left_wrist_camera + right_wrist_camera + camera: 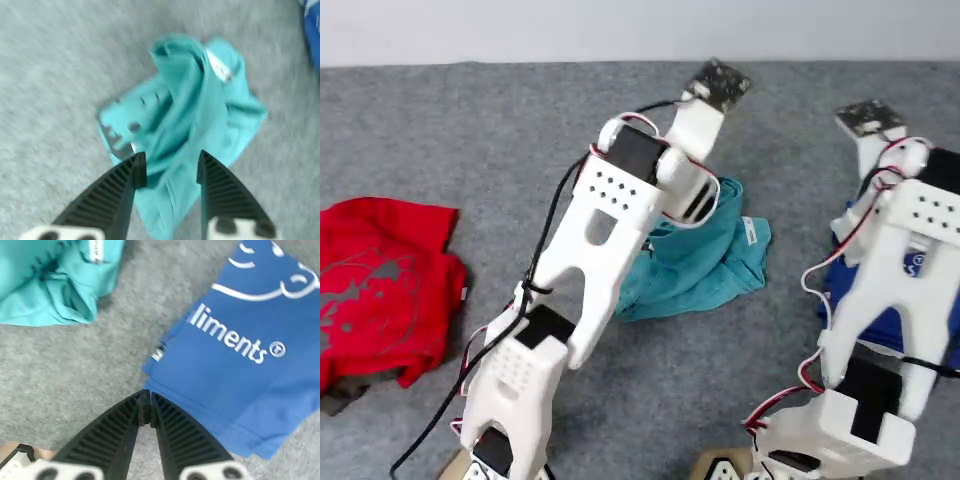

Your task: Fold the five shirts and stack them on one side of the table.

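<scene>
Presently over the middle of the grey tabletop: left tool, jaws spread apart, clamping nothing. Well below its two fingers, a raised fold of the teal shirt; cloth and fingers don't touch. Teal shirt crumpled in a heap, unfolded, white neck label showing, partly hidden under the left arm in the high view.

Off to the right side: right tool, closed, fingertips pressed together, over the corner edge of the blue shirt. Impossible to tell whether any cloth is pinched between them. Blue shirt lying flat, white print facing up, layered edges along one side, mostly covered by the right arm in the high view. Between blue and teal, a strip of bare tabletop.

Far over on the left side: red shirt, spread fairly flat, grey print up, one sleeve out, well apart from the teal heap and from both tools.
</scene>
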Available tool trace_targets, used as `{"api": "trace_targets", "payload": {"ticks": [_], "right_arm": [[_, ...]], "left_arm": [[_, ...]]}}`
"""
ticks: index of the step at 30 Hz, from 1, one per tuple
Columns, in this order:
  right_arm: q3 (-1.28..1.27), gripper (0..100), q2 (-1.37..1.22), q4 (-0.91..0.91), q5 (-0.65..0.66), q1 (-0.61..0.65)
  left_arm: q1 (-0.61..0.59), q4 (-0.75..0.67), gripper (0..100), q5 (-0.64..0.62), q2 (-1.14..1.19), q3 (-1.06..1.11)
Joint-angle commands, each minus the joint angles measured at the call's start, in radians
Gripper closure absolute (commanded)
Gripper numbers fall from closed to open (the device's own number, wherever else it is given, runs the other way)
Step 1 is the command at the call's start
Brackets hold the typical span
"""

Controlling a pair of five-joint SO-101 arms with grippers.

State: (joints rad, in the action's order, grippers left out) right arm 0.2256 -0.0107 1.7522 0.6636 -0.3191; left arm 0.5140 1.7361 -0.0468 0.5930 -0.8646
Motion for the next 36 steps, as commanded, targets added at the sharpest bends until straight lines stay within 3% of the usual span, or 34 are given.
{"api": "trace_targets", "payload": {"ticks": [1, 4, 9, 15, 17, 22, 26, 33, 36], "right_arm": [[0.011, 98.7, 0.044, 0.027, -0.012, 0.050], [0.011, 98.7, 0.044, 0.002, -0.014, 0.088], [0.011, 98.7, 0.044, -0.114, -0.112, 0.203], [0.011, 98.7, 0.044, -0.309, -0.265, 0.369], [0.006, 98.7, 0.042, -0.381, -0.313, 0.426], [0.006, 98.7, -0.027, -0.515, -0.410, 0.545], [0.008, 98.7, -0.130, -0.524, -0.474, 0.619], [0.009, 98.8, -0.309, -0.516, -0.470, 0.687], [0.011, 98.9, -0.369, -0.420, -0.410, 0.665]], "left_arm": [[0.000, 0.017, 82, 0.020, -0.081, 0.044], [-0.055, 0.018, 82, 0.026, -0.083, 0.042], [-0.270, 0.020, 83, 0.020, -0.107, 0.048], [-0.511, 0.020, 95, 0.026, -0.272, 0.058], [-0.591, 0.020, 99, 0.038, -0.321, 0.099], [-0.767, 0.018, 99, 0.068, -0.439, 0.286], [-0.832, 0.018, 99, 0.069, -0.543, 0.371], [-0.895, 0.017, 99, 0.066, -0.671, 0.519], [-0.905, 0.017, 99, 0.069, -0.712, 0.602]]}}
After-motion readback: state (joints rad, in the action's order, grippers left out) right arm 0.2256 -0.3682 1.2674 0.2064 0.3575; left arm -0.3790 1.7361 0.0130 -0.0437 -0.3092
